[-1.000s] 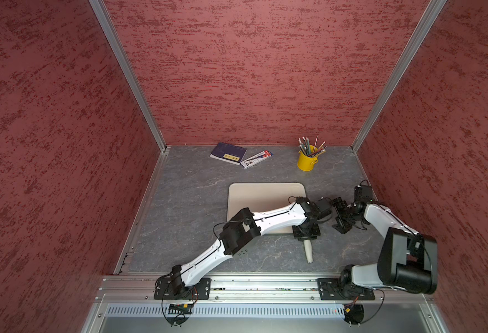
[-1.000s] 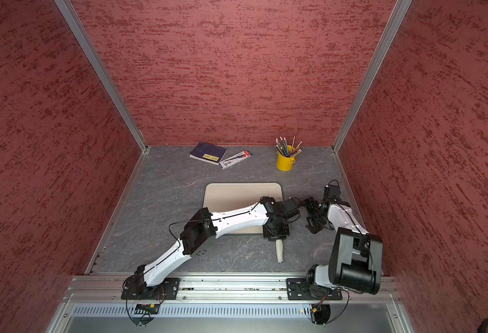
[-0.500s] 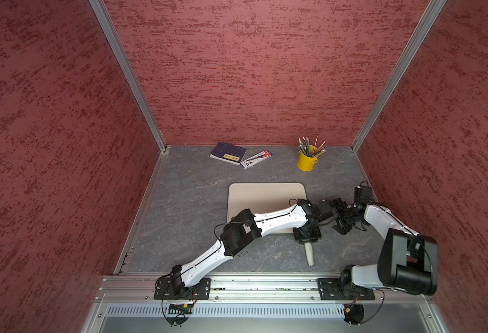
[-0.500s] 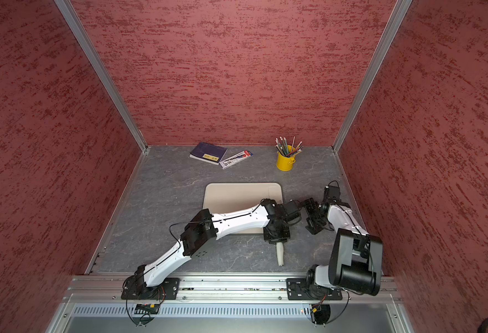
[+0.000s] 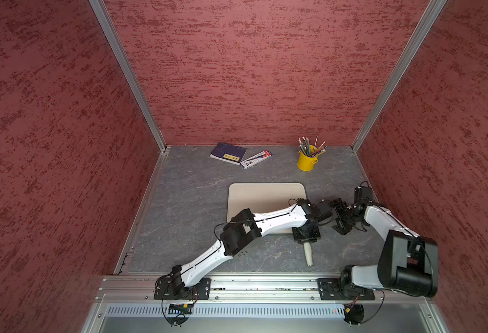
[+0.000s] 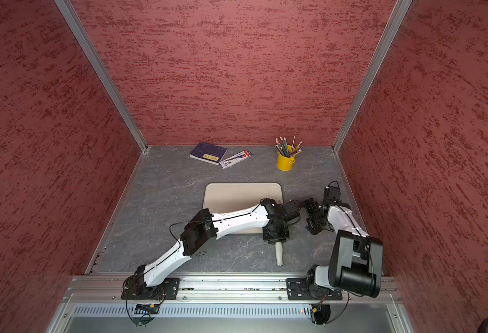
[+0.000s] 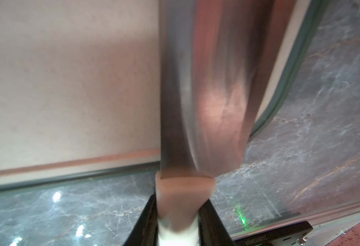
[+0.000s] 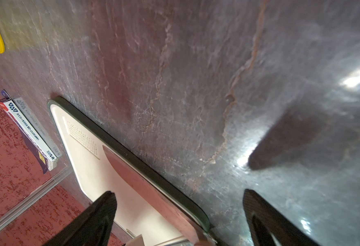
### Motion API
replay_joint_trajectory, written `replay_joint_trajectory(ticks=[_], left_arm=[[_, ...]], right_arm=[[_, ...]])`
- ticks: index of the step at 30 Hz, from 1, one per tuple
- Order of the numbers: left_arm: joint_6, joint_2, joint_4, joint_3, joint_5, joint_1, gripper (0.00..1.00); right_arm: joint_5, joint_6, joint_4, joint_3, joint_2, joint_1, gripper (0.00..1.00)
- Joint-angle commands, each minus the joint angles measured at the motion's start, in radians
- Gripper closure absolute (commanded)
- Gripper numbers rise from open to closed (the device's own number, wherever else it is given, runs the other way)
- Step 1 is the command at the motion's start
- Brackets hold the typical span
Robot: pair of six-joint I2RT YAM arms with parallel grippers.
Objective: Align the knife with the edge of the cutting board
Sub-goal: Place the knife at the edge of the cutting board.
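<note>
The left gripper (image 5: 306,235) is seen clamped on the knife (image 5: 308,253) – in the left wrist view its two black fingers (image 7: 147,213) are pressed against either side of the off-white handle, close to where the blade begins. The arm is stretched from the near rail across the cutting board (image 5: 265,196).

At the far left of the grey marbled table (image 5: 185,207), by the back wall, a dark blue booklet (image 5: 228,152) is laid flat, with a long white pencil box (image 5: 256,158) just beside it. The beige cutting board, edged with a dark rim, is placed in the middle of the table.

The knife is found at the board's right-hand side. Its shiny blade (image 7: 206,85) is laid over the board close to the right rim and runs nearly parallel to it, while the handle sticks out past the near edge over the table. Whether the blade is touching the board cannot be told; the wrist picture is blurred.

Behind, a yellow cup (image 5: 306,161) filled with pencils is set upright near the back wall.

Furthest right, the right gripper (image 8: 179,192) is held just beside the board's right edge – its jaws are spread wide and nothing is gripped between them.
</note>
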Motion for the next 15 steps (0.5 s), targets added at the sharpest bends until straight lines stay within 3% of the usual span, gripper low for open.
replay_joint_trajectory(ticks=[1, 15], left_arm=[[0.011, -0.024, -0.013, -0.01, 0.0, 0.001, 1.0], [0.021, -0.015, 0.004, -0.007, 0.011, -0.003, 1.0]], right_arm=[[-0.006, 0.006, 0.003, -0.022, -0.016, -0.003, 0.02], [-0.003, 0.006, 0.001, -0.031, -0.028, -0.004, 0.02]])
